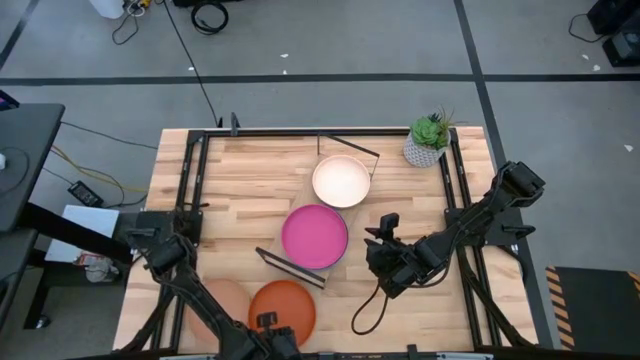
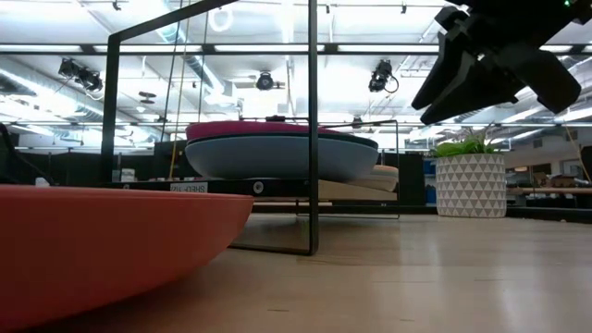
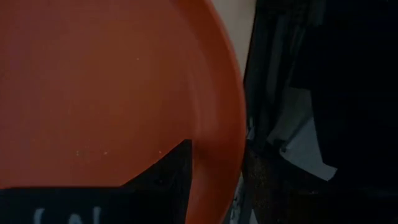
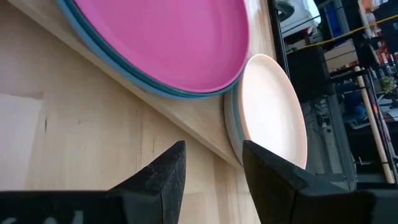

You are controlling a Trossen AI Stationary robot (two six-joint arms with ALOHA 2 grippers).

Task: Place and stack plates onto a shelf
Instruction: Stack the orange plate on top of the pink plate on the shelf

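The right gripper [image 1: 385, 262], fingers spread and empty, hovers beside the wooden shelf [image 4: 186, 115] holding a round magenta plate [image 1: 314, 236]. Next likely: the left gripper [image 1: 272, 335], grip unclear, lifting the round orange plate [image 1: 281, 306] at the table's near edge.

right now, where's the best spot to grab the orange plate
Probably its thin raised rim, on the near edge of the orange plate, where the left gripper already sits. It lies flat on the table, so only the upcurved lip offers a pinch.
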